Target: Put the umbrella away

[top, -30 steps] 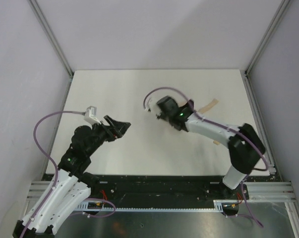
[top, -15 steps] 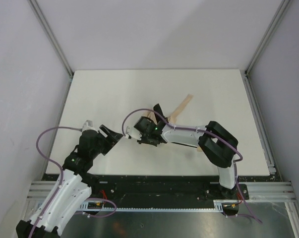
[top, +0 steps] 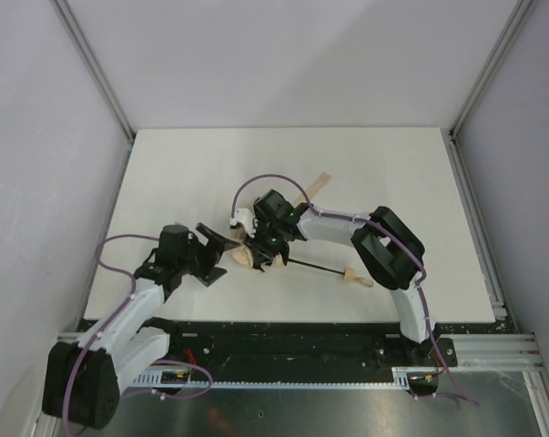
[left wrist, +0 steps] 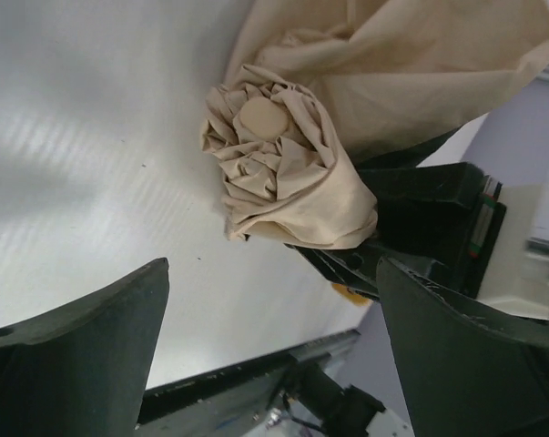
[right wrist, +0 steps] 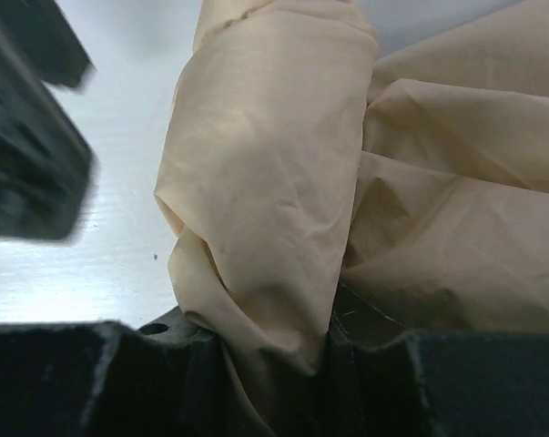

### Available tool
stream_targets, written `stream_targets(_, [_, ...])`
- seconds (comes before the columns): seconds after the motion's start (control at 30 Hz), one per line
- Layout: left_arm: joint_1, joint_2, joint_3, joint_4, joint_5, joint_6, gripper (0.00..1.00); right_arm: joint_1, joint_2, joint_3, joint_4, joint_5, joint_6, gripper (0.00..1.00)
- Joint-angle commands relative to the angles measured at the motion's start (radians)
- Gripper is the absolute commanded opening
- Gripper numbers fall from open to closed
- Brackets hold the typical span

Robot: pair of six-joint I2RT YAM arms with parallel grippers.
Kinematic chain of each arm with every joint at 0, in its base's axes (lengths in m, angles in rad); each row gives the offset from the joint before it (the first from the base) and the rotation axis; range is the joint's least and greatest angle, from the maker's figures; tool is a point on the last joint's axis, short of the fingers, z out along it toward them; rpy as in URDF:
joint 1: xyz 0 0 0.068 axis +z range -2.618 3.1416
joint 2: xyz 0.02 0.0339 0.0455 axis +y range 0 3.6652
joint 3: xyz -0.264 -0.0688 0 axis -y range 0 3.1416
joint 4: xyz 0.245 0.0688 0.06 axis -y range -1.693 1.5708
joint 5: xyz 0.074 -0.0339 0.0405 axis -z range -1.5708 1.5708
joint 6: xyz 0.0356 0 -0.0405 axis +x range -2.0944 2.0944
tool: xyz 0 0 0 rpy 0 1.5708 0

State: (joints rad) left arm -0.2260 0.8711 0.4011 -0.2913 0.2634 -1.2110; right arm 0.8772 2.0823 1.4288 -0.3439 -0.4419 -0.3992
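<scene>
Tan-beige fabric of the umbrella (top: 248, 254) is bunched near the middle of the white table (top: 183, 173), with its thin black shaft (top: 310, 266) running off to the right to a small pale knob handle (top: 351, 276). The right tool (right wrist: 274, 355) is pinched on a fold of that cloth. The left tool (left wrist: 272, 273) stands wide, its fingers (left wrist: 83, 355) either side of the rolled tip and clear of it.
</scene>
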Motion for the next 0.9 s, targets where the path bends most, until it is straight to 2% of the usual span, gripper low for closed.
stream_targets(0.0, [0.005,0.098,-0.027,0.191,0.140,-0.102,0.98,-0.022,0.165,-0.080,-0.191,-0.238,0.099,0.00])
stream_targets(0.37, [-0.050,0.239,-0.091,0.361,0.033,-0.215,0.99,-0.044,0.197,-0.073,-0.173,-0.297,0.134,0.00])
stream_targets(0.63, [-0.080,0.299,-0.122,0.423,-0.132,-0.215,0.97,-0.038,0.196,-0.046,-0.190,-0.276,0.138,0.00])
stream_targets(0.77, [-0.082,0.248,-0.153,0.462,-0.141,-0.175,0.92,-0.035,0.195,-0.041,-0.202,-0.259,0.138,0.00])
stream_targets(0.87, [-0.081,0.087,-0.195,0.457,-0.131,-0.173,0.91,-0.040,0.193,-0.041,-0.204,-0.249,0.135,0.00])
